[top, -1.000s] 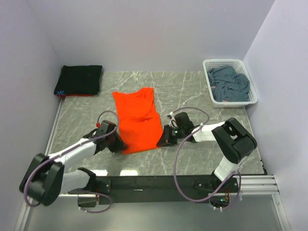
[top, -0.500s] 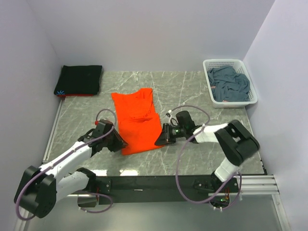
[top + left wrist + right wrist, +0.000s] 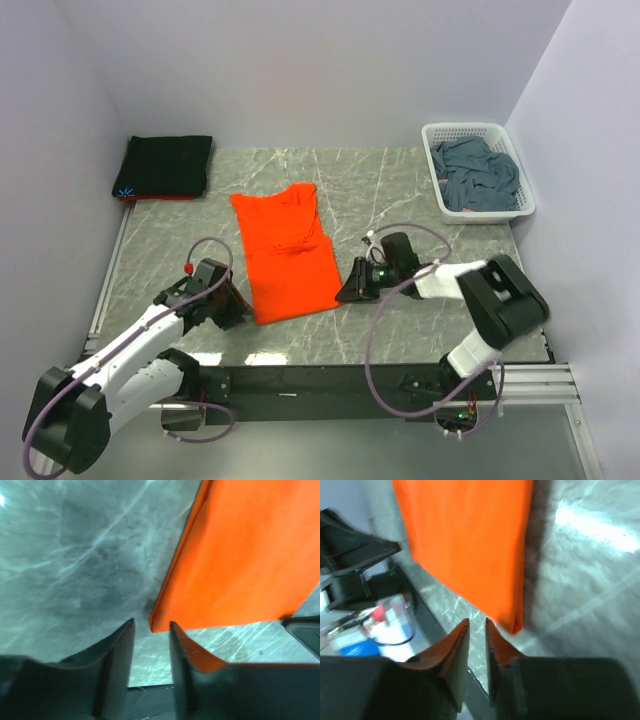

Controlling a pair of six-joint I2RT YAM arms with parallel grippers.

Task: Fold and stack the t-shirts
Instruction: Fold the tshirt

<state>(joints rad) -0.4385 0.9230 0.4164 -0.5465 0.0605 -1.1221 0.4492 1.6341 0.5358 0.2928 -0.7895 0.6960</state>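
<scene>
Our left pincer (image 3: pixel 151 625) stood low at the near left corner of the plain bright orange cloth t-shirt (image 3: pixel 288 255), its jaws a narrow gap apart with nothing between them. Our right pincer (image 3: pixel 476 622) stood just beside the near right corner, its gap slimmer and also empty. The shirt lay flat as a long strip in the middle of the grey marbled table (image 3: pixel 400 190). We judged that jaws so close together might catch only the upper layer, so the strip would peel open when lifted. If one arm gripped and the other missed, the hem would rise askew. Fingertips driven too low could scrape the table or ruck the hem. A crooked fold would sit badly on the folded black t-shirt (image 3: pixel 165 165) at the far left corner.
</scene>
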